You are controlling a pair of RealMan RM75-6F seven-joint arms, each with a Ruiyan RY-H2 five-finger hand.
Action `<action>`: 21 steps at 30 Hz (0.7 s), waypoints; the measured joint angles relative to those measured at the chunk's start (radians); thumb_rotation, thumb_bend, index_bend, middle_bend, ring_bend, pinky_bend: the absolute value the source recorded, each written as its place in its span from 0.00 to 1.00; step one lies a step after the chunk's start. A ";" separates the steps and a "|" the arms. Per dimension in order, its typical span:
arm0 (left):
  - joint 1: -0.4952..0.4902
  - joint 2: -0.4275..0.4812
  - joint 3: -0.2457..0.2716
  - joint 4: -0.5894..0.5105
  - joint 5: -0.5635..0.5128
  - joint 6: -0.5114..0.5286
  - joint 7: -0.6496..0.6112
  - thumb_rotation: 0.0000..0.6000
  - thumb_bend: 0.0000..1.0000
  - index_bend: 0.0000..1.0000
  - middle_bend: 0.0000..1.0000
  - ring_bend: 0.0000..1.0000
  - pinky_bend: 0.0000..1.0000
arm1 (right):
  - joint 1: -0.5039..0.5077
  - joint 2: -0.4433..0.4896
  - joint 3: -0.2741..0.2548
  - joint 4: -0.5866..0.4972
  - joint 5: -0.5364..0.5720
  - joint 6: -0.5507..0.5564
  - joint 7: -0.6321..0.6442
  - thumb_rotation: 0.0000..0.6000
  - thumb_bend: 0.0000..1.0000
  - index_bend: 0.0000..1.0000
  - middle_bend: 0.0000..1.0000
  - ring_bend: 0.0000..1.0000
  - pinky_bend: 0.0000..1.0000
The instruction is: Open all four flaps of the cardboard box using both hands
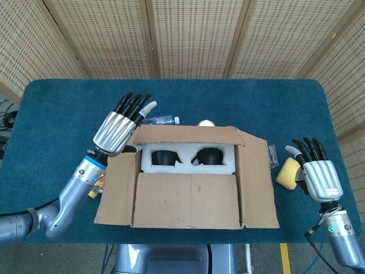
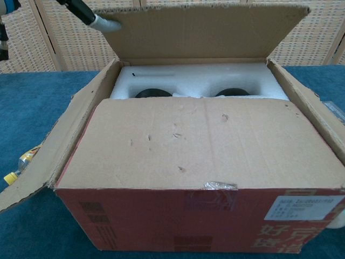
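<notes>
The cardboard box [image 1: 188,200] sits mid-table. Its far flap [image 1: 188,135] [image 2: 205,32] stands upright, baring white foam [image 1: 188,160] [image 2: 199,81] with two dark round hollows. The near flap [image 1: 187,200] [image 2: 199,143] lies flat over the front half. Both side flaps, left [image 1: 117,191] [image 2: 64,145] and right [image 1: 256,180] [image 2: 312,118], are folded outward. My left hand [image 1: 117,130] is at the far flap's left corner with fingers straight; its thumb tip [image 2: 102,22] touches the flap's inner face. My right hand [image 1: 317,174] hovers open to the right of the box, holding nothing.
Behind the box lie a clear plastic bottle [image 1: 161,120] and a small round object [image 1: 205,123]. A yellow sponge [image 1: 286,171] and a small clear packet [image 1: 272,155] lie between the box and my right hand. A yellow-capped item [image 2: 16,170] peeks from under the left flap.
</notes>
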 measured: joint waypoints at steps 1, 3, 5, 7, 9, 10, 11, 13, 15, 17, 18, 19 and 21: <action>-0.005 0.000 -0.008 0.017 -0.002 -0.002 -0.002 0.87 0.27 0.00 0.00 0.00 0.00 | 0.000 0.000 0.000 0.000 0.000 0.000 0.000 1.00 1.00 0.19 0.13 0.00 0.00; -0.023 -0.001 -0.028 0.053 -0.013 -0.014 -0.002 0.87 0.27 0.00 0.00 0.00 0.00 | -0.001 0.002 0.000 -0.003 -0.001 0.002 -0.001 1.00 1.00 0.19 0.13 0.00 0.00; -0.042 -0.003 -0.044 0.084 -0.036 -0.032 0.006 0.87 0.27 0.00 0.00 0.00 0.00 | -0.003 0.003 -0.001 -0.006 -0.002 0.004 -0.003 1.00 1.00 0.19 0.13 0.00 0.00; -0.059 -0.007 -0.056 0.115 -0.056 -0.046 0.017 0.87 0.27 0.00 0.00 0.00 0.00 | -0.004 0.005 -0.001 -0.008 -0.002 0.004 -0.005 1.00 1.00 0.19 0.13 0.00 0.00; -0.079 -0.015 -0.068 0.155 -0.080 -0.063 0.031 0.87 0.27 0.00 0.00 0.00 0.00 | -0.005 0.008 -0.002 -0.011 -0.002 0.005 -0.007 1.00 1.00 0.19 0.13 0.00 0.00; -0.088 -0.019 -0.073 0.172 -0.092 -0.071 0.038 0.87 0.27 0.00 0.00 0.00 0.00 | -0.006 0.009 -0.002 -0.013 -0.002 0.005 -0.008 1.00 1.00 0.19 0.13 0.00 0.00; -0.100 -0.025 -0.077 0.194 -0.107 -0.082 0.048 0.87 0.27 0.00 0.00 0.00 0.00 | -0.005 0.011 -0.001 -0.016 -0.001 0.005 -0.010 1.00 1.00 0.19 0.13 0.00 0.00; -0.117 -0.035 -0.081 0.230 -0.128 -0.099 0.067 0.86 0.27 0.00 0.00 0.00 0.00 | -0.006 0.013 -0.001 -0.020 -0.002 0.006 -0.013 1.00 1.00 0.19 0.13 0.00 0.00; -0.135 -0.051 -0.084 0.275 -0.153 -0.116 0.084 0.86 0.27 0.00 0.00 0.00 0.00 | -0.008 0.014 -0.001 -0.022 -0.002 0.007 -0.015 1.00 1.00 0.19 0.13 0.00 0.00; -0.152 -0.069 -0.085 0.318 -0.181 -0.133 0.098 0.86 0.26 0.00 0.00 0.00 0.00 | -0.008 0.016 -0.001 -0.024 0.000 0.007 -0.016 1.00 1.00 0.19 0.13 0.00 0.00; -0.159 -0.076 -0.085 0.333 -0.195 -0.142 0.103 0.86 0.26 0.00 0.00 0.00 0.00 | -0.008 0.017 -0.001 -0.025 0.001 0.006 -0.016 1.00 1.00 0.19 0.13 0.00 0.00; -0.164 -0.082 -0.085 0.344 -0.208 -0.150 0.109 0.86 0.26 0.00 0.00 0.00 0.00 | -0.009 0.017 -0.001 -0.026 0.002 0.006 -0.016 1.00 1.00 0.19 0.13 0.00 0.00; -0.174 -0.092 -0.083 0.361 -0.237 -0.165 0.126 0.86 0.26 0.00 0.00 0.00 0.00 | -0.010 0.017 -0.002 -0.026 0.003 0.005 -0.017 1.00 1.00 0.19 0.13 0.00 0.00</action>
